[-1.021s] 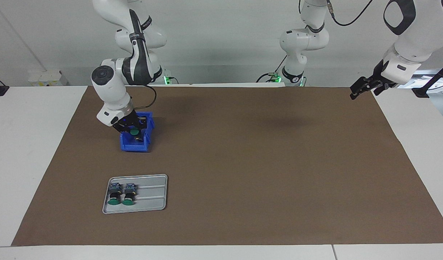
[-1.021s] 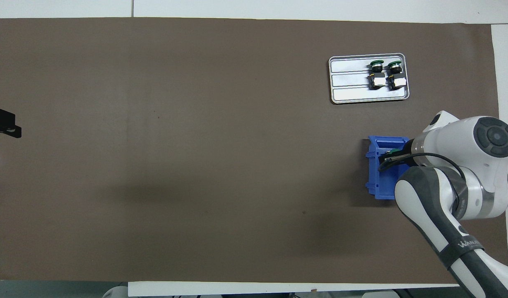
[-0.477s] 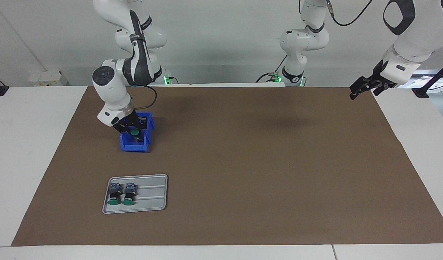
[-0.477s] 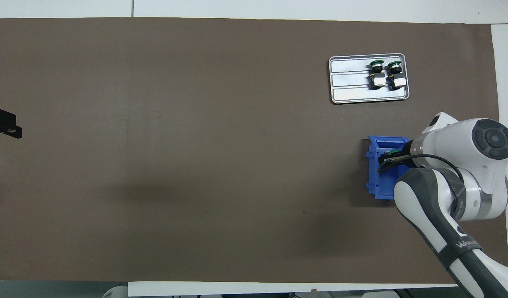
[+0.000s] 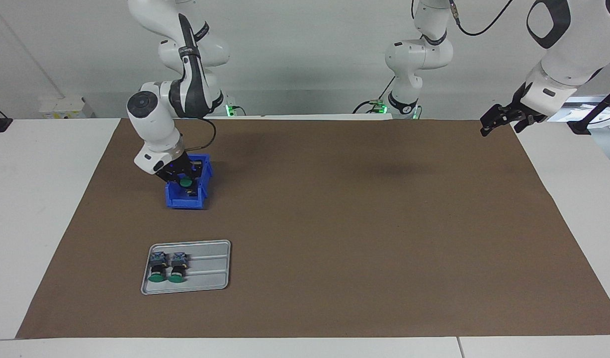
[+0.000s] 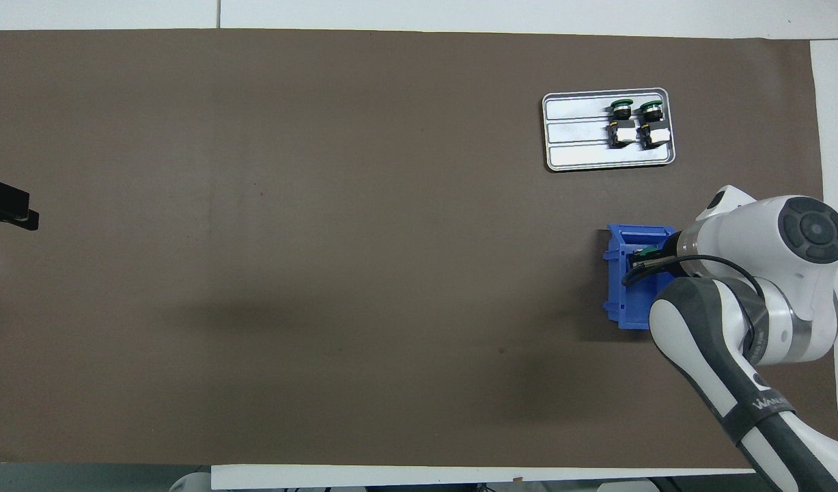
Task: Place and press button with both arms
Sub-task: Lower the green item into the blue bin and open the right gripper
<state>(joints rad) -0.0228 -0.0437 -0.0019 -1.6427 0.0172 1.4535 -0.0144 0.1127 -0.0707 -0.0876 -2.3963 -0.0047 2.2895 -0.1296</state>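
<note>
1. jaws first, taking the facing view from its left edge: right gripper point(image 5: 184, 177) is down in the blue bin point(image 5: 188, 198) with the button point(image 5: 185, 182) between its fingers. you can't tell from here whether they clench the button or have let go of it.
2. the button's green cap shows just above the bin's rim, so it sits inside the bin or right at its mouth, at the right arm's end of the table.
3. farther from the robots than the bin lies the grey tray point(image 5: 213, 283). two more buttons point(image 5: 156, 273) lie on it side by side, on their sides, caps pointing away from the robots.
4. moving across, the brown mat point(image 5: 359, 223) is bare through its middle.
5. last in the sweep: left gripper point(image 5: 498, 119) hangs over the mat's corner at the left arm's end, jaws spread, holding nothing. that arm waits.
6. step in hand, as you'd judge it: placing the button into the bin. pressing is not yet done.
7. next move likely calls for the right fingers to clear the cap and lift straight up without dragging the button out, then for a gripper to come down on the cap. watch that the light bin doesn't shift.
8. count: three buttons, one bin, one tray, two arms.
</note>
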